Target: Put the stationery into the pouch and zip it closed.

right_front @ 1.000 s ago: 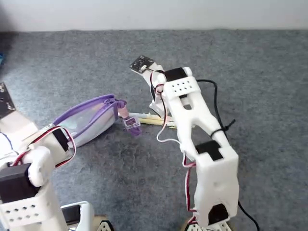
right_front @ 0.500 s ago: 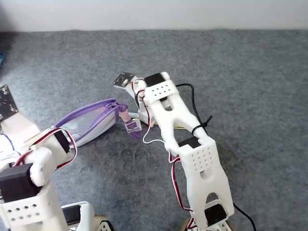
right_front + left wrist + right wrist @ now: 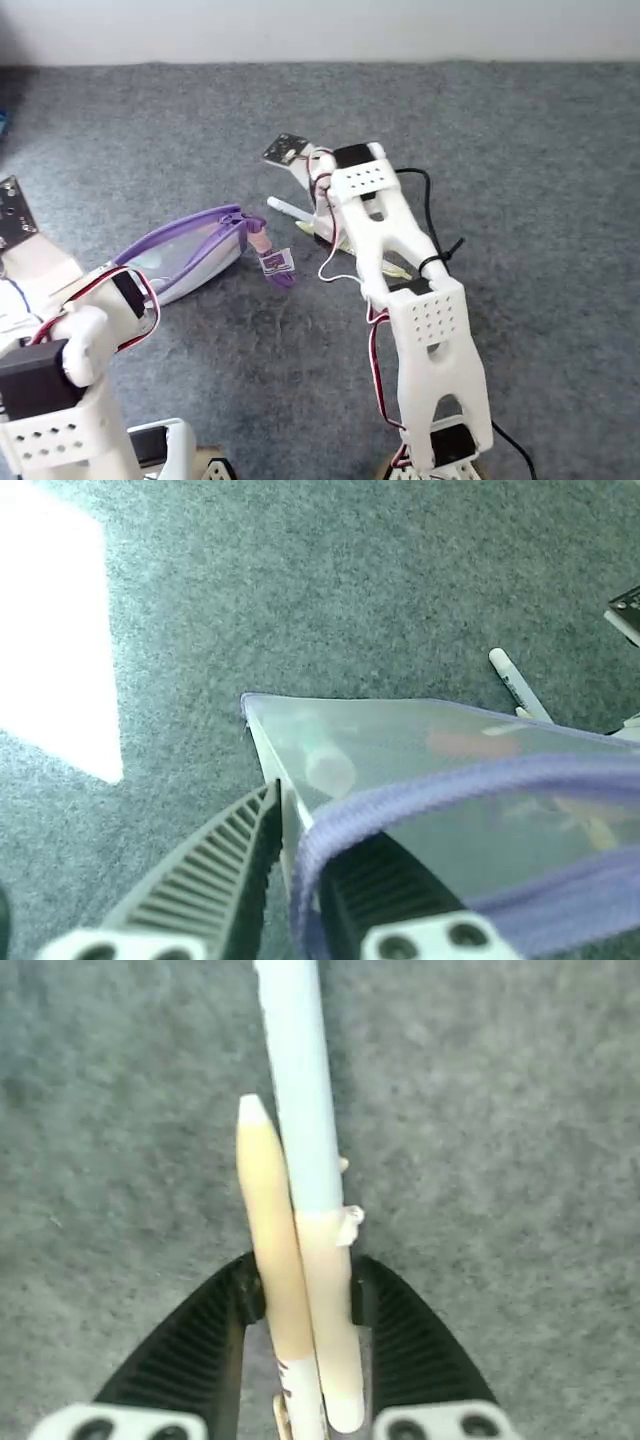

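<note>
High view, right arm: a second ago the pen [image 3: 288,208] and pencil [image 3: 266,1190] lay flat on the grey surface [image 3: 520,150], right of the pouch [image 3: 185,250]. The arm has since swung toward the pouch and back, and the pair now sits slanted at frame centre, pen tip toward upper left, just right of the zip pull [image 3: 275,262]. Judged: pick-up done, insertion not yet begun.

Right pincer [image 3: 305,1282] — pinching pen and pencil side by side, both jutting well past the jaws.

Left pincer [image 3: 300,825] — unchanged, pressed together on the pouch's purple-trimmed edge at lower left.

Pouch: translucent, purple-bordered, lying on its side at centre left. Pale and reddish shapes show through its wall. Whether its mouth gapes wide enough cannot be told.
</note>
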Controlling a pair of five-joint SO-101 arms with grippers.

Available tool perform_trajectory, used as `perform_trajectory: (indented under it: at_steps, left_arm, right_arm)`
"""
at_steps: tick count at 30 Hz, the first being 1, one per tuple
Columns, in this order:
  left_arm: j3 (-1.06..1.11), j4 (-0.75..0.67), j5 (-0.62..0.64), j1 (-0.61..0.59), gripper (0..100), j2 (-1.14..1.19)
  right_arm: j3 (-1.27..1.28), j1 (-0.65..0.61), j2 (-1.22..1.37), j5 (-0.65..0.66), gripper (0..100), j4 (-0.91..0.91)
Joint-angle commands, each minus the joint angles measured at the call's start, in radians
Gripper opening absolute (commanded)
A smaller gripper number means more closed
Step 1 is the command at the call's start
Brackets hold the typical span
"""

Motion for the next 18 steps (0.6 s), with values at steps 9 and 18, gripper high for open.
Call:
perform_trajectory:
  at_steps: [9, 18]
  left_arm:
    - [0.002, 0.017, 0.009, -0.005, 1, 0.005]
    - [0.002, 0.017, 0.009, -0.005, 1, 0.005]
  right_arm:
    - [0.009, 0.217, -0.022, 0.011, 1.4, 0.361]
    - [0.043, 0.278, -0.137, 0.011, 1.4, 0.369]
